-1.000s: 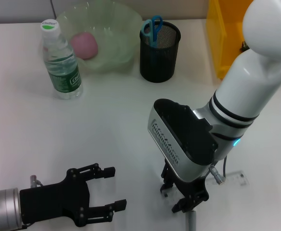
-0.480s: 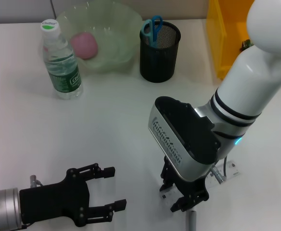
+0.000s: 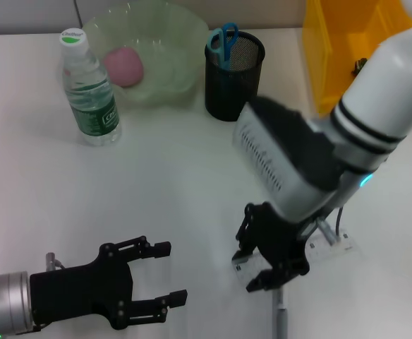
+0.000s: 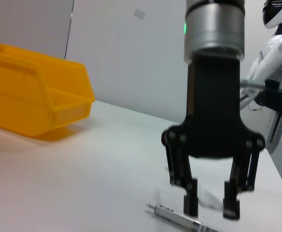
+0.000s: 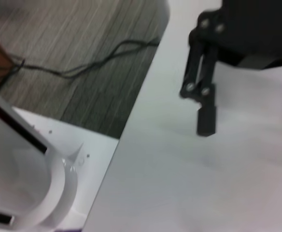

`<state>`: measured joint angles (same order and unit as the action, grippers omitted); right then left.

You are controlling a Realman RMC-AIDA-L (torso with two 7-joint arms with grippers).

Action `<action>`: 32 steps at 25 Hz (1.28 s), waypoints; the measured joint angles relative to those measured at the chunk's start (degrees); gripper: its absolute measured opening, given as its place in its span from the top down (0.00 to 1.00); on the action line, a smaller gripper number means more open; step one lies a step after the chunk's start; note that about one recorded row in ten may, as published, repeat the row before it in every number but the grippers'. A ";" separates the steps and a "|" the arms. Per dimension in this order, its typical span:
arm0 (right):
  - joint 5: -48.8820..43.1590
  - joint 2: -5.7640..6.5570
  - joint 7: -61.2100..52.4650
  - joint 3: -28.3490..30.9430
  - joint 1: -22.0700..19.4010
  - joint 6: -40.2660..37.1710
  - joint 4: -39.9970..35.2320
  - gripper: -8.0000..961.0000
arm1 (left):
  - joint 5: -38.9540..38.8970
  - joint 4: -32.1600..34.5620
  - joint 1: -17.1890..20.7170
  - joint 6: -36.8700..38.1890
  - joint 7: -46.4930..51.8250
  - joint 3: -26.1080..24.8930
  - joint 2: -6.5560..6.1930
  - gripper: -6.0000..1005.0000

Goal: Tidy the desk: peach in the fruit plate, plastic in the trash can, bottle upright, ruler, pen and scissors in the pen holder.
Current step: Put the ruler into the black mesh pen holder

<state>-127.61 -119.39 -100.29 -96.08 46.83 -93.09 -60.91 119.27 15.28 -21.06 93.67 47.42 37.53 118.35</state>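
Head view: the right gripper [image 3: 271,272], jaws closed on the clear ruler, hangs at lower centre over the pen [image 3: 281,321]; the left gripper [image 3: 160,286] rests wide open at lower left, while the upright bottle [image 3: 86,88], the peach [image 3: 124,66] in the fruit plate [image 3: 167,42] and the scissors [image 3: 223,42] in the pen holder [image 3: 234,74] line the top. Left wrist view: the left gripper stands at centre right, fingertips apart, the pen [image 4: 179,220] beyond them, with the yellow bin [image 4: 35,92] at left. Right wrist view: one black finger [image 5: 206,104] of the right gripper shows at upper right over the white desk [image 5: 179,179].
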 joint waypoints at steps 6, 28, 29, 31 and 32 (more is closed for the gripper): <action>0.07 0.09 3.46 13.53 -0.14 -5.87 -0.03 0.60 | -0.23 0.10 -0.65 0.87 0.07 -0.15 -0.03 0.21; 10.83 0.21 17.18 33.15 -5.01 -9.47 3.50 0.60 | -1.42 -0.33 -2.29 2.29 -0.39 -2.21 0.22 0.21; 11.28 0.22 17.91 33.51 -5.15 -9.45 3.75 0.60 | -1.66 -0.33 -2.31 2.30 -0.38 -2.21 0.21 0.21; 12.11 0.22 19.29 33.97 -5.30 -9.33 4.11 0.60 | -2.20 -0.34 -2.31 2.45 -0.28 -2.20 0.22 0.21; 12.52 0.22 19.88 34.14 -5.33 -9.20 4.22 0.60 | -2.52 -0.34 -2.32 2.68 -0.16 -2.20 0.22 0.21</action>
<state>-115.09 -119.18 -80.41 -61.93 41.49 -102.30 -56.69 116.75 14.94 -23.38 96.36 47.26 35.33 118.56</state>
